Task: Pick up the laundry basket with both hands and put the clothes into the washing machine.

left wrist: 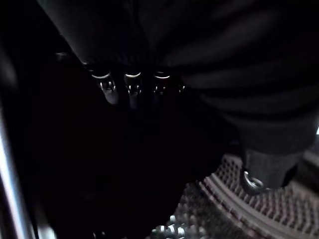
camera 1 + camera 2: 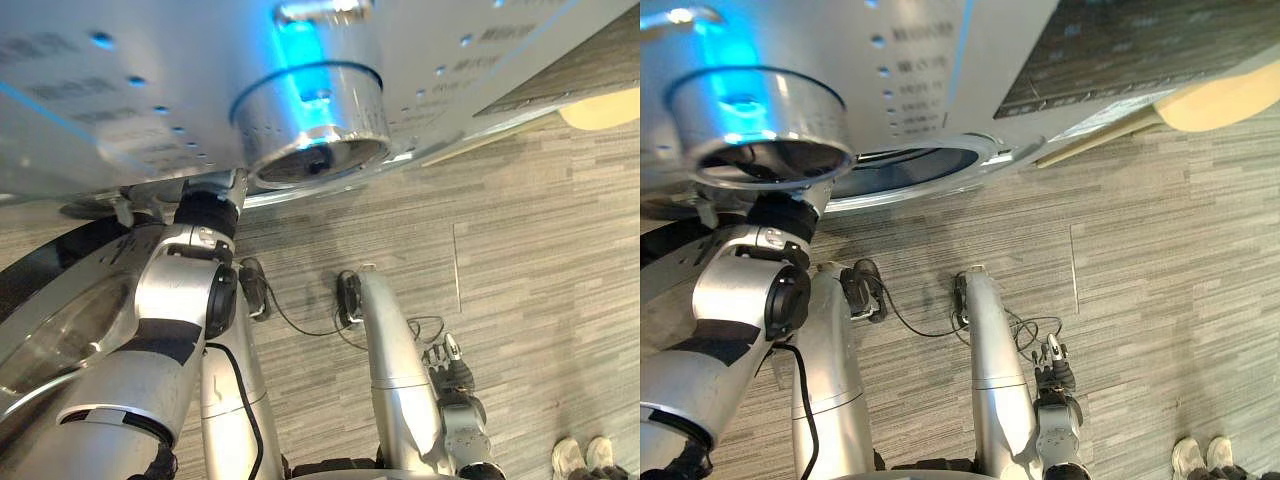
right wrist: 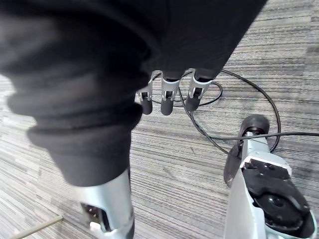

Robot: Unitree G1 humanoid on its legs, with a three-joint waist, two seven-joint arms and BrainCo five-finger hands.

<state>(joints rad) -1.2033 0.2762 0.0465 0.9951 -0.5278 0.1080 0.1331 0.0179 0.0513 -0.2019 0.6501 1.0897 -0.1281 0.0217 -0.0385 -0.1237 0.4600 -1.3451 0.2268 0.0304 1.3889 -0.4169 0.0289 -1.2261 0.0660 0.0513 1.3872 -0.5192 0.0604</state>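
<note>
The washing machine's silver front fills the top of the eye views, with its round control knob (image 2: pixel 310 120) lit blue and the rim of its door opening (image 2: pixel 910 165) below it. Its round glass door (image 2: pixel 60 320) stands swung open at the left. My left arm reaches up into the opening, the wrist cover (image 2: pixel 205 212) at the rim. Inside the dark drum, my left hand (image 1: pixel 130 89) has relaxed fingers with nothing seen in them, near the perforated drum wall (image 1: pixel 234 199). My right hand (image 2: pixel 455 375) hangs low over the floor, fingers (image 3: pixel 167 99) straight and empty.
Grey striped carpet floor (image 2: pixel 520 260) spreads to the right of the machine. A person's pale shoes (image 2: pixel 585 455) stand at the lower right. A tan board edge (image 2: pixel 600 108) shows at the upper right beside the machine.
</note>
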